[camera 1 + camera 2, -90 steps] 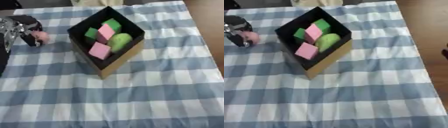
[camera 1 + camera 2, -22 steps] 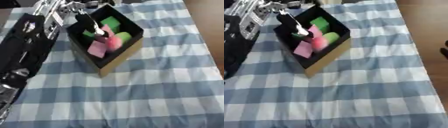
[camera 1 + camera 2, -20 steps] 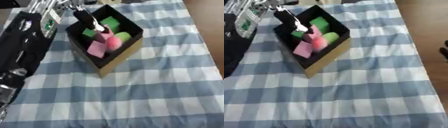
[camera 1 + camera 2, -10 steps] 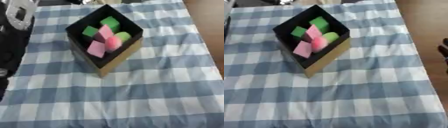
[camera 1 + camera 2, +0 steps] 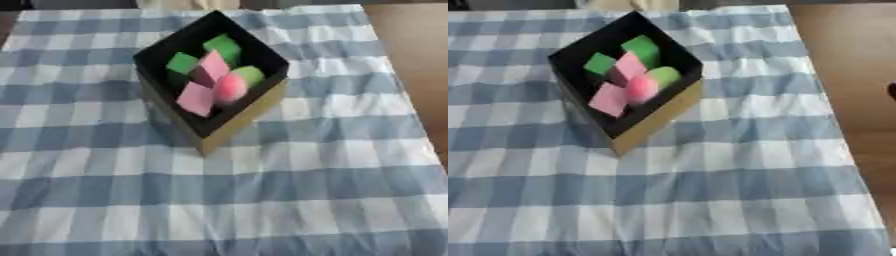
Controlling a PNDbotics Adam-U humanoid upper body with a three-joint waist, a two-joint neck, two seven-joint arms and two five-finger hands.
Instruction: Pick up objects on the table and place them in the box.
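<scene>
A black-lined cardboard box point(image 5: 242, 120) stands on the blue-and-white checked cloth, turned corner-on toward me. Inside it lie two green blocks point(image 5: 224, 47), two pink blocks point(image 5: 197, 99), a light green rounded piece point(image 5: 250, 75) and a pink ball point(image 5: 230, 88) resting on top near the middle. Neither of my hands shows in either eye view.
The checked cloth point(image 5: 289, 190) covers the table. Bare brown wood point(image 5: 846, 60) runs along the right side. A dark shape point(image 5: 892, 91) sits at the far right edge of the right eye view.
My left arm, which hung over the box a second ago, has drawn back up and left out of view. The pink ball now lies in the box.
</scene>
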